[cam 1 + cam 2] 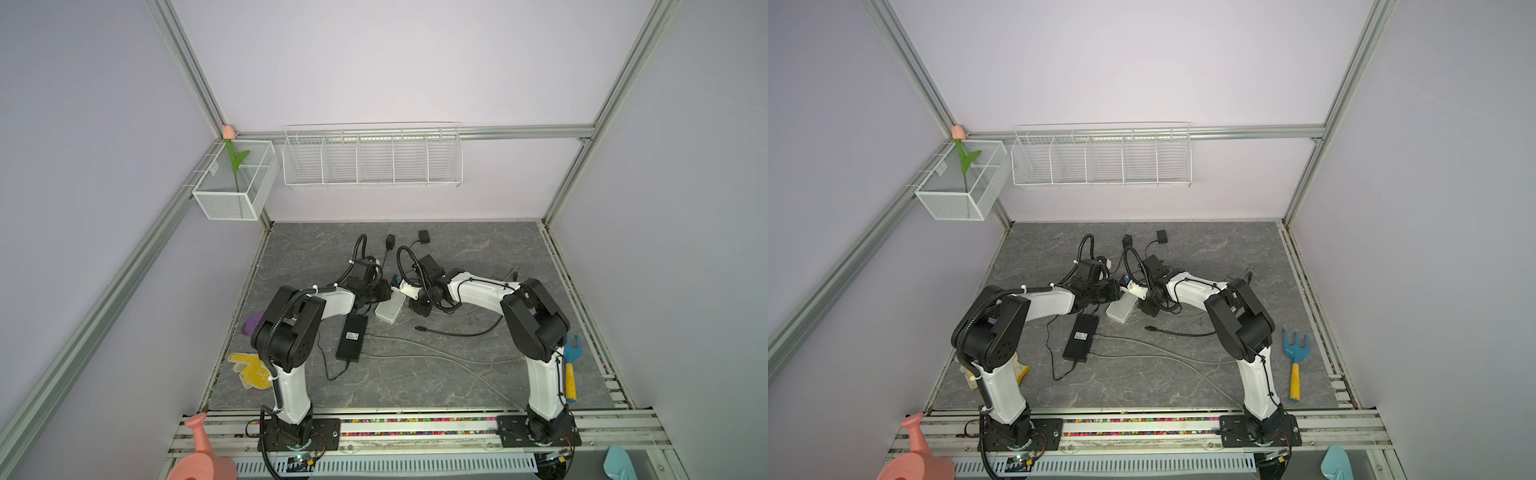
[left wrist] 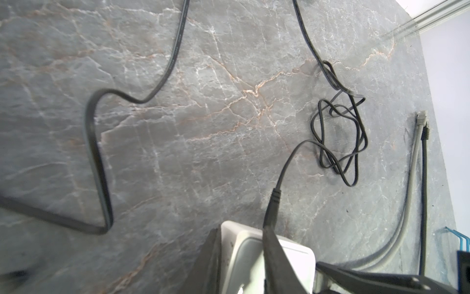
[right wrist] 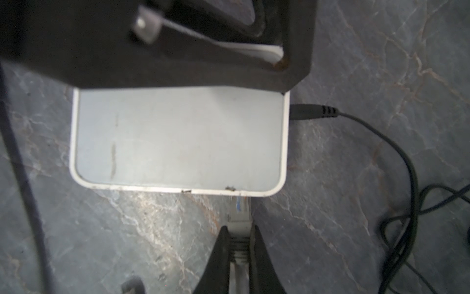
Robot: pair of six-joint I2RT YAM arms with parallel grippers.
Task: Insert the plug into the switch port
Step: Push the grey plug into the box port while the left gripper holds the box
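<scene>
Right fingers (image 3: 220, 257) clamped on the boot of a grey network plug (image 3: 239, 216); left fingers (image 2: 276, 254) clamped across one end of the white switch (image 2: 244, 257). Plug's long axis in line with the right fingers, clear tip pointing square at the facing edge of the switch (image 3: 178, 140) and reaching it; inside a port or only touching, cannot tell. Plug visible in the right wrist view only, hidden by the arms in both top views; switch (image 1: 389, 309) flat on the grey surface (image 1: 395, 390) between them. Plug: grey boot, see-through tip, coloured wires inside. Black power lead (image 3: 312, 112) in the switch's side.
</scene>
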